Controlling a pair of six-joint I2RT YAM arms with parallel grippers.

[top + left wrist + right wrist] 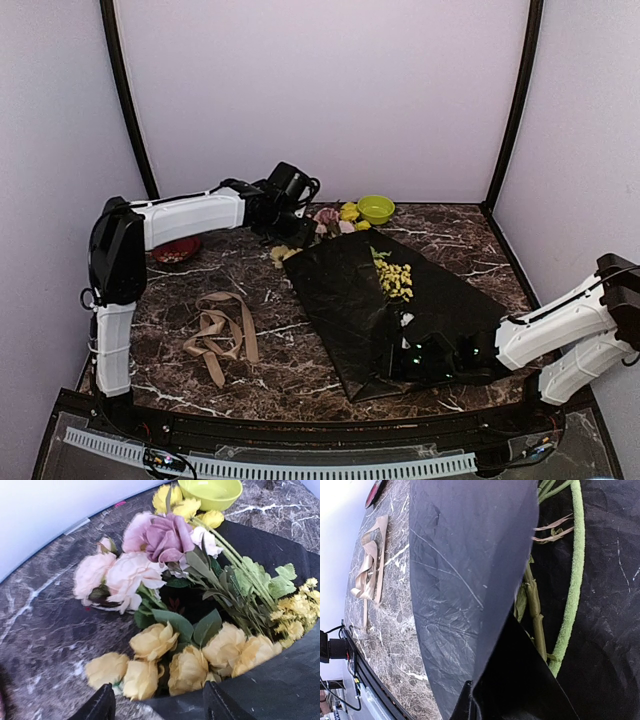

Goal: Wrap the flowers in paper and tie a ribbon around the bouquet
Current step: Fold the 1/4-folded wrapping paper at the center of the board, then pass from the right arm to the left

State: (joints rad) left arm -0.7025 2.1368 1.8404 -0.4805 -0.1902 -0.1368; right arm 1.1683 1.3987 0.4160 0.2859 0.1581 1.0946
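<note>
Flowers [165, 605] lie on the paper [350, 290], long axis running from far-left heads to near-right stems. Left gripper [160, 707] hangs open just over the heads. Right gripper [432, 357] is pinched on the paper's edge beside the stems.

The black paper [460, 580] is looking crinkly and a bit shiny. The marbled tabletop [250, 370] is looking smooth and glossy.

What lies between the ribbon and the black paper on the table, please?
Only bare marbled tabletop separates the ribbon from the paper; they lie apart. The top external view shows it, and the right wrist view agrees.
</note>
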